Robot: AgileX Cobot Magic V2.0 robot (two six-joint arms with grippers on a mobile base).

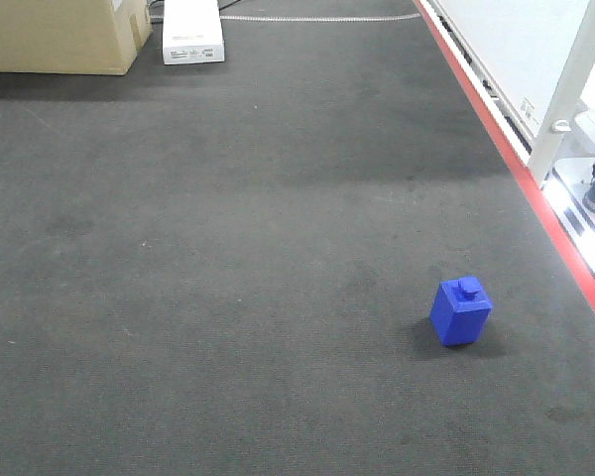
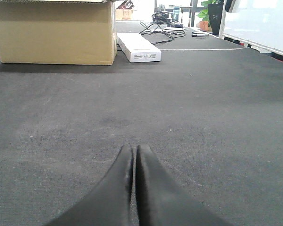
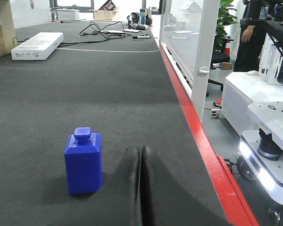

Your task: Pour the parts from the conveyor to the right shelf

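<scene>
One small bright-blue part (image 1: 461,311) with a square stud on top stands upright on the dark-grey conveyor belt (image 1: 238,258), near its red right border. In the right wrist view the part (image 3: 84,161) stands just left of my right gripper (image 3: 140,149), whose black fingers are shut together on nothing. My left gripper (image 2: 134,148) is also shut and empty, well above bare belt, with no part near it. Neither gripper shows in the front view. The right shelf is out of view.
A cardboard box (image 1: 64,35) and a flat white box (image 1: 192,30) lie at the belt's far end. The red border (image 1: 521,169) and a white post (image 1: 575,84) run along the right. Beyond that edge stands a white machine base (image 3: 266,136).
</scene>
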